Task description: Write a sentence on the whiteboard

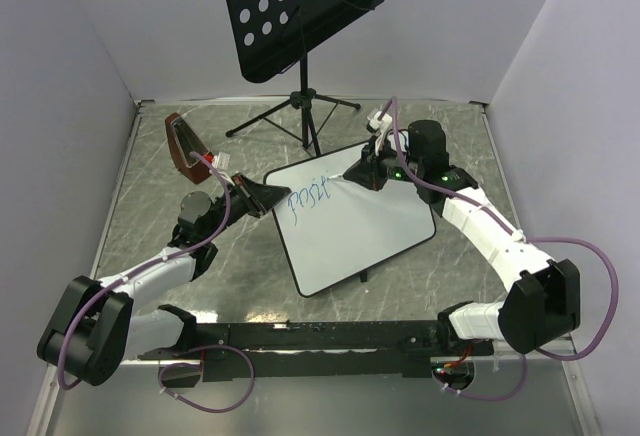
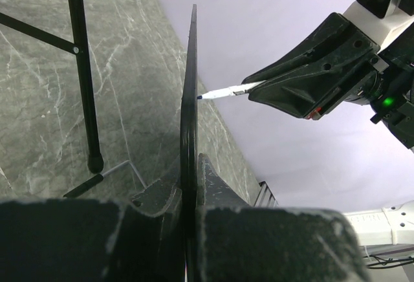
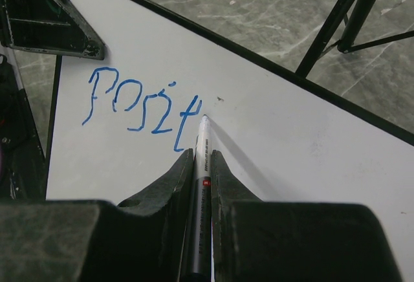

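The whiteboard [image 1: 365, 221] lies tilted at the table's middle; it also shows in the right wrist view [image 3: 272, 133] and edge-on in the left wrist view [image 2: 189, 101]. Blue letters "Posit" [image 3: 139, 104] stand near its upper left corner, also seen from above [image 1: 305, 199]. My left gripper [image 1: 262, 196] is shut on the board's left edge [image 2: 189, 185]. My right gripper [image 1: 358, 171] is shut on a silver marker [image 3: 202, 185], its tip just right of the "t". The marker tip shows in the left wrist view [image 2: 220, 92].
A black perforated music stand [image 1: 300, 11] on a tripod stands at the back, its legs [image 1: 300, 116] just behind the board. A brown object [image 1: 182, 146] sits at the left. Grey walls close in the marbled table.
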Robot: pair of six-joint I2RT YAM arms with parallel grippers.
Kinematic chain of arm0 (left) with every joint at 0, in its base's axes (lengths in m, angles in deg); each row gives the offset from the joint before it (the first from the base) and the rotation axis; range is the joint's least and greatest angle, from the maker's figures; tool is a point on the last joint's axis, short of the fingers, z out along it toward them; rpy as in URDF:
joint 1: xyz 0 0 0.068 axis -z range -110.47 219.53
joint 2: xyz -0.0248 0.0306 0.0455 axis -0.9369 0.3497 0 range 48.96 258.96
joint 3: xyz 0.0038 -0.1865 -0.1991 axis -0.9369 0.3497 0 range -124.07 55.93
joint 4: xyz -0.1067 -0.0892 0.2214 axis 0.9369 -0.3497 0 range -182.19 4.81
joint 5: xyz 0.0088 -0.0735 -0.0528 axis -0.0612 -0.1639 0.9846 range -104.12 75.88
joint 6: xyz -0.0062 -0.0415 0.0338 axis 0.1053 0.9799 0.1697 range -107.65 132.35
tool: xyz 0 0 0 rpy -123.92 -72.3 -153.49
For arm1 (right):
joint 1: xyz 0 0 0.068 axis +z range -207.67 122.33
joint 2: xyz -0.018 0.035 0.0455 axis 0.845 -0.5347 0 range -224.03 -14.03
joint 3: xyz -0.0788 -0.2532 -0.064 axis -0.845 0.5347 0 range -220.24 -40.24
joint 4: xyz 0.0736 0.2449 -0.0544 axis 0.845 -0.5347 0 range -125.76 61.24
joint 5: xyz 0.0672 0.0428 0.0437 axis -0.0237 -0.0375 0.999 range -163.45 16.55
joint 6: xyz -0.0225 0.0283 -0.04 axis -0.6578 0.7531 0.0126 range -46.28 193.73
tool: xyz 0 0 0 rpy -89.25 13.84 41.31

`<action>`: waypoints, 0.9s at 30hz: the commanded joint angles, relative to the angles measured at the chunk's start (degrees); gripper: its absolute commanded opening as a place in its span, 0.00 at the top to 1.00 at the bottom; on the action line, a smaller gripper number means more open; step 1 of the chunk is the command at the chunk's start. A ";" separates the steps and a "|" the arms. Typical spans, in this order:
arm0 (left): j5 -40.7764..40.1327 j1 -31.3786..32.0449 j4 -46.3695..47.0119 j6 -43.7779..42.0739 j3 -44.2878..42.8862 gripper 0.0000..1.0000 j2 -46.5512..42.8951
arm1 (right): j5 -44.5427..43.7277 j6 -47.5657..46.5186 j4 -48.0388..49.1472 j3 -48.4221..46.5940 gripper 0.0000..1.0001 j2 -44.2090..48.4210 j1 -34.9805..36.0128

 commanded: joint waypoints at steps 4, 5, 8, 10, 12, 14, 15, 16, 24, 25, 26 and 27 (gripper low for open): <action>0.80 0.22 7.61 -0.80 -0.55 0.99 -0.91 | -0.50 0.17 3.78 -2.20 1.00 0.32 -0.25; 0.80 0.22 7.61 -0.71 -0.64 0.99 -1.00 | -0.58 0.25 3.96 -2.20 1.00 0.32 -0.34; 0.71 0.22 7.53 -0.88 -0.46 0.99 -1.26 | -1.72 0.52 4.04 -2.20 1.00 0.06 -0.16; 0.80 0.22 7.35 -0.88 -0.37 0.99 -1.35 | -1.99 0.78 4.57 -1.94 1.00 0.14 -0.16; 0.71 0.22 7.26 -0.97 -0.37 0.99 -1.44 | -2.34 1.13 5.10 -1.76 1.00 0.06 -0.08; 0.71 0.22 7.18 -1.06 -0.37 0.99 -1.44 | -2.43 0.70 4.58 -1.94 1.00 -0.38 0.10; 0.71 0.22 7.35 -0.97 -0.37 0.99 -1.44 | -2.26 0.52 3.88 -2.20 1.00 -0.56 0.19; 0.80 0.14 7.26 -0.97 -0.46 0.99 -1.44 | -2.17 0.26 3.26 -2.20 1.00 -0.73 0.19; 0.71 0.22 7.17 -1.06 -0.38 0.99 -1.35 | -1.02 -1.94 -1.93 -2.47 1.00 -0.38 0.19; 0.63 0.22 7.44 -0.97 -0.37 0.99 -1.18 | -1.28 -1.94 -2.10 -2.29 1.00 0.31 0.27; 0.45 0.22 7.53 -0.88 -0.37 0.99 -1.18 | -1.03 -1.94 -1.93 -2.20 1.00 0.67 0.19; 0.45 0.22 7.53 -0.88 -0.29 0.99 -1.09 | -0.76 -1.68 -1.93 -1.94 1.00 1.11 0.27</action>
